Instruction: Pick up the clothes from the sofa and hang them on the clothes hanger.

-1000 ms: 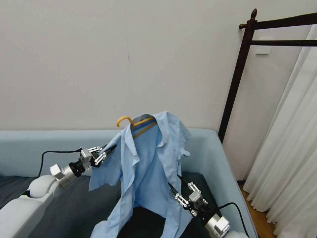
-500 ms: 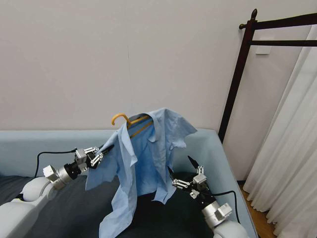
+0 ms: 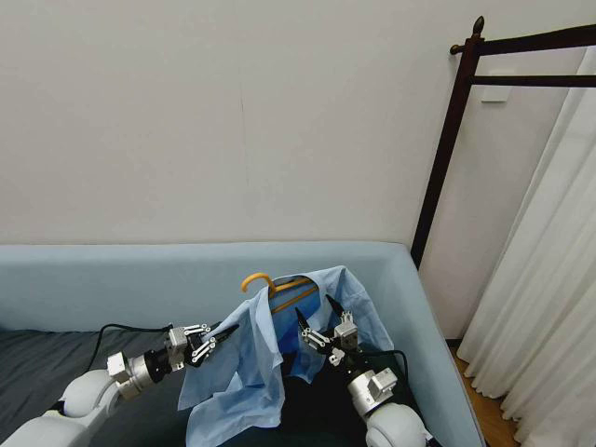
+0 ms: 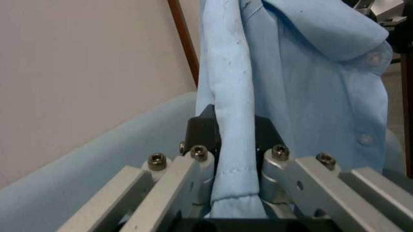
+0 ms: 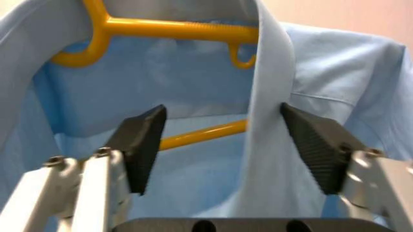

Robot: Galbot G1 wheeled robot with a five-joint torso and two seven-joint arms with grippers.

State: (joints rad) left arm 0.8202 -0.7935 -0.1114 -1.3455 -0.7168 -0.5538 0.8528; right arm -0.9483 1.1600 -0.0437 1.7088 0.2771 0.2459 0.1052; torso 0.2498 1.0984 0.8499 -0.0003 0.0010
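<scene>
Whereas a second ago the blue shirt (image 3: 250, 372) and its yellow hanger (image 3: 258, 279) were held high, they now hang much lower, just above the sofa (image 3: 93, 275); the left end effector (image 3: 219, 333) stays clamped tight on a rolled edge of the shirt; the right end effector (image 3: 317, 317) has risen to the collar, its jaws spread wide either side of the front placket and the hanger's lower bar, gripping nothing; this looks like a regrip before carrying, since the dark wooden rack (image 3: 445, 149) on the right stands well apart and nothing hangs there yet.
</scene>
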